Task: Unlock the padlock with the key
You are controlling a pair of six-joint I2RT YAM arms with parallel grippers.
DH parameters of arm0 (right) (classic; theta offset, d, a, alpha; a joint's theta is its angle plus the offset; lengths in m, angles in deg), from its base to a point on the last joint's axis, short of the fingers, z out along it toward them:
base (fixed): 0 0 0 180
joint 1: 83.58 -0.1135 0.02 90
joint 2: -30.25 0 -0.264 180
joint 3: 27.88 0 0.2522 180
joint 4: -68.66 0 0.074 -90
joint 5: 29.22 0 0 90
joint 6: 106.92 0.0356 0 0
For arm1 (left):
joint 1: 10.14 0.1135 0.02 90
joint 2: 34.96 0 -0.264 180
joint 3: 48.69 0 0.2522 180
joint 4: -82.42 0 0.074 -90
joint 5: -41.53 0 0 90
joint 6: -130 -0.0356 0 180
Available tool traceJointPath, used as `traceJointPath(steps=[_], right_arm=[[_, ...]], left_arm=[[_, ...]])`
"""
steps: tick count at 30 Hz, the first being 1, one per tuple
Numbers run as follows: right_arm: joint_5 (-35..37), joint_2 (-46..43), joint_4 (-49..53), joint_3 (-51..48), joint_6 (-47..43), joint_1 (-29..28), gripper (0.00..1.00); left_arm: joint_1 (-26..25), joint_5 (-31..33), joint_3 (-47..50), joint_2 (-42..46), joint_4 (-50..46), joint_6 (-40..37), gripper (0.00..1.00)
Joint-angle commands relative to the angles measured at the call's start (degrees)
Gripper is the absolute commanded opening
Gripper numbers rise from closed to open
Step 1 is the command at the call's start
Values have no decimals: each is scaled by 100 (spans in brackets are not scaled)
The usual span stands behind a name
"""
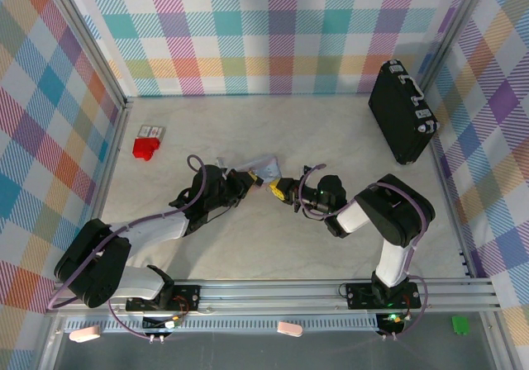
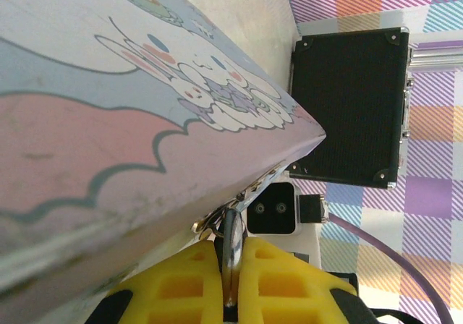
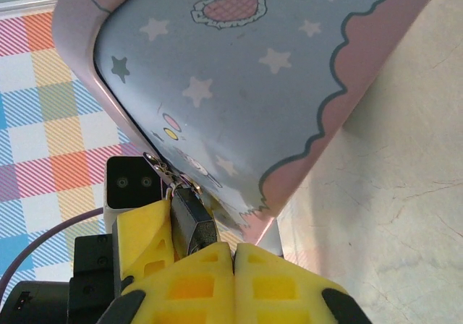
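The pastel blue cartoon tin (image 1: 266, 168) sits mid-table between both arms. The tiny dark padlock (image 3: 189, 223) hangs by its thin shackle from the tin's metal latch (image 3: 165, 171). My left gripper (image 2: 231, 246) is shut on the padlock (image 2: 233, 262), which looks like a narrow shiny sliver between the yellow fingers. In the top view the left gripper (image 1: 252, 180) faces my right gripper (image 1: 283, 192). The right gripper (image 3: 235, 248) is pressed shut right under the padlock. Of the key, a small silvery glint (image 3: 189, 250) shows at the padlock's underside; the rest is hidden.
A large black case (image 1: 401, 112) stands upright at the back right, also visible in the left wrist view (image 2: 347, 107). A red block (image 1: 145, 148) and a small pale item (image 1: 151, 130) lie at the back left. Plaid walls enclose the table.
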Motion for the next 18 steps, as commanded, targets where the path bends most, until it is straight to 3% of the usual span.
traceJointPath(steps=[1,18], right_arm=[[-261,-242,-385,147,-232,-358,0],[-193,-307,-385,101,-306,-624,0]], left_arm=[[-474,-1172,-227,-107,230,-34,0],[-505,-1150,-227,-151,235,-25,0]])
